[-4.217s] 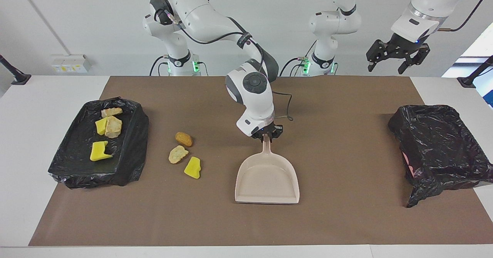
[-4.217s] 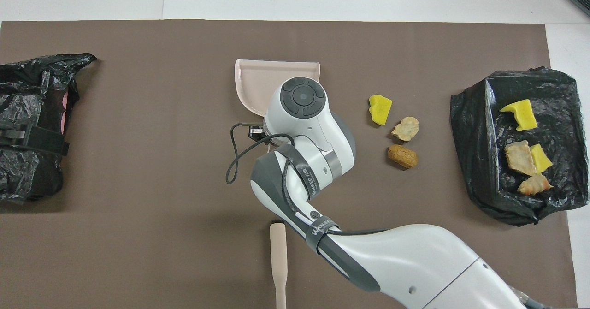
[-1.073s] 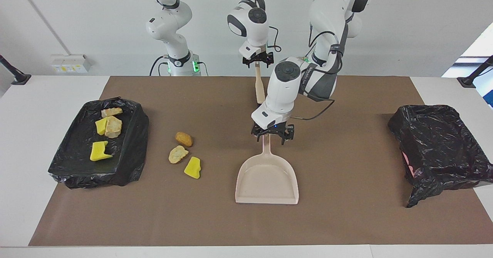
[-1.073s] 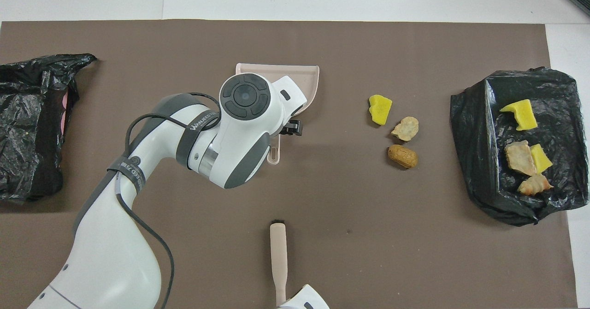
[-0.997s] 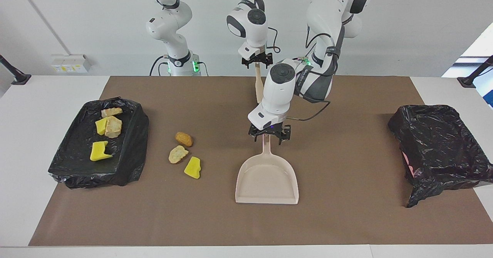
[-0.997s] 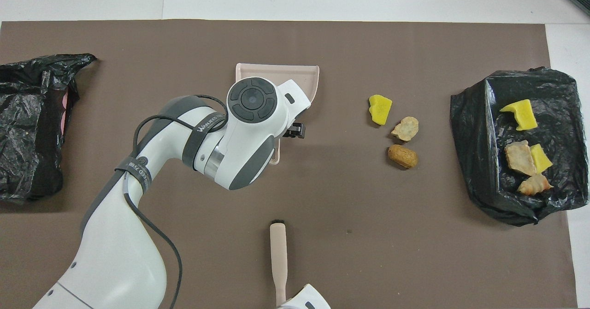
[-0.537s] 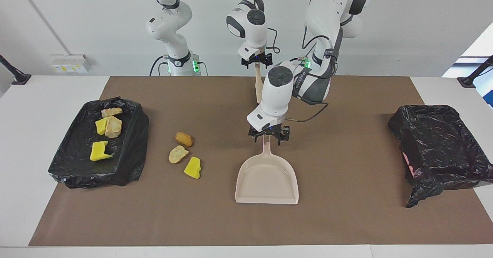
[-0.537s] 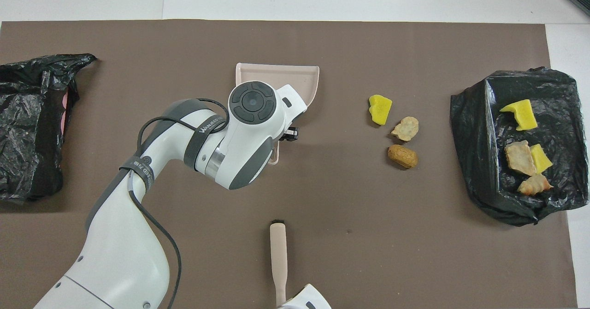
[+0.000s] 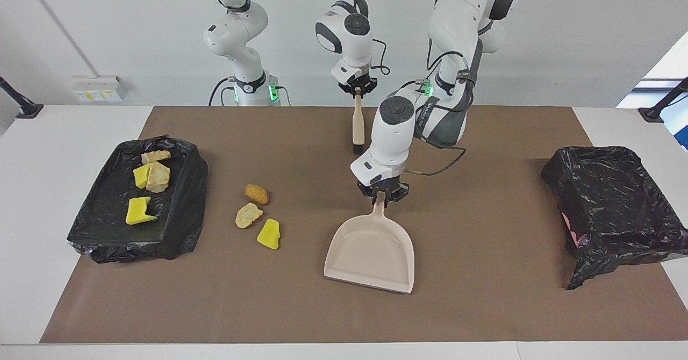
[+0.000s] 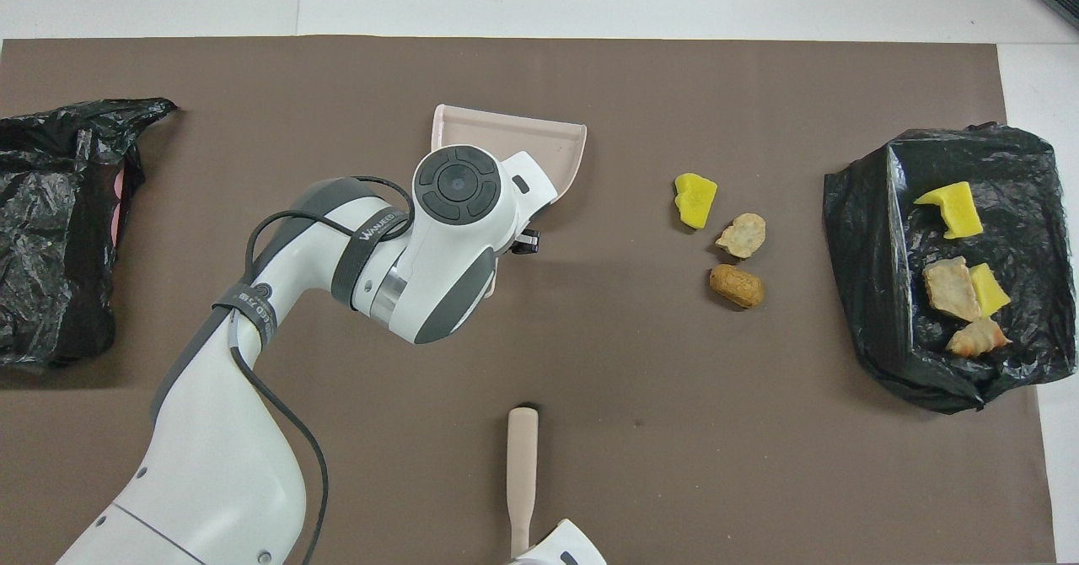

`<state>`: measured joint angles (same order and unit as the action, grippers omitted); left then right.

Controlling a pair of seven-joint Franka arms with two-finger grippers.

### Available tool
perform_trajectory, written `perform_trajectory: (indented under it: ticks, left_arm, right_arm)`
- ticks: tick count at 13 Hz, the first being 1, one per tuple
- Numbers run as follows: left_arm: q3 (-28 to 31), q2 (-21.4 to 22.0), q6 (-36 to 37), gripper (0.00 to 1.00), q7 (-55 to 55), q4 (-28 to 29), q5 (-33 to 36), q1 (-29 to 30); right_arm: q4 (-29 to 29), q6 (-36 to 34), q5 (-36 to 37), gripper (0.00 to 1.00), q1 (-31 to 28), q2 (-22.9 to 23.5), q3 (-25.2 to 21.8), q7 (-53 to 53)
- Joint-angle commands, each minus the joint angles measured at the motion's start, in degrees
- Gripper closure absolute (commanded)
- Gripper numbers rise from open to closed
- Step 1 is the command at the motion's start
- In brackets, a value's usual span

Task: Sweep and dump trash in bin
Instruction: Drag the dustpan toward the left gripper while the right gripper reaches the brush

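Count, bench (image 9: 80,317) w/ 2 arms:
Trash scraps: 7 total. 3 loose on the brown mat (image 9: 473,306), namely 1 yellow sponge chunk (image 9: 269,234), 1 tan flat lump (image 9: 248,215), 1 golden-brown lump (image 9: 257,193). 4 in the black-lined tray (image 9: 177,225) at the right arm's end: 2 yellow chunks (image 9: 138,210), 2 tan lumps (image 9: 158,177). By colour approx. 3 yellow, 4 tan/brown. Black-bagged containers: 2, the tray plus 1 bagged bin (image 9: 613,209) at the left arm's end. Dustpan (image 9: 371,252): 1. Brush (image 9: 357,126): 1. Mat: 1. Grippers: 2, left gripper (image 9: 382,194), right gripper (image 9: 357,90).
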<state>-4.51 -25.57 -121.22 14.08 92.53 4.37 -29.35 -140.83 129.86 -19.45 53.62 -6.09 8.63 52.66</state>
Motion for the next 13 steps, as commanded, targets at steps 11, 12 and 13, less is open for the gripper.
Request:
perform_trajectory:
  ticks: [11, 12, 13]
  left_arm:
    - [0.5, 6.5, 10.7, 1.00, -54.1, 3.7, 1.4, 6.3]
    - [0.5, 6.7, 10.9, 1.00, -55.2, 4.0, 1.4, 6.3]
    - [0.5, 7.0, 10.7, 1.00, -56.9, 4.5, 1.4, 6.3]
  right_arm:
    - [6.4, -29.9, 2.5, 1.00, -22.2, -11.8, -0.7, -18.5]
    - [7.3, -29.9, 3.4, 1.00, -24.7, -11.6, -0.7, -19.7]
    - [8.5, -29.7, 6.6, 1.00, -27.2, -10.4, -0.6, -21.5]
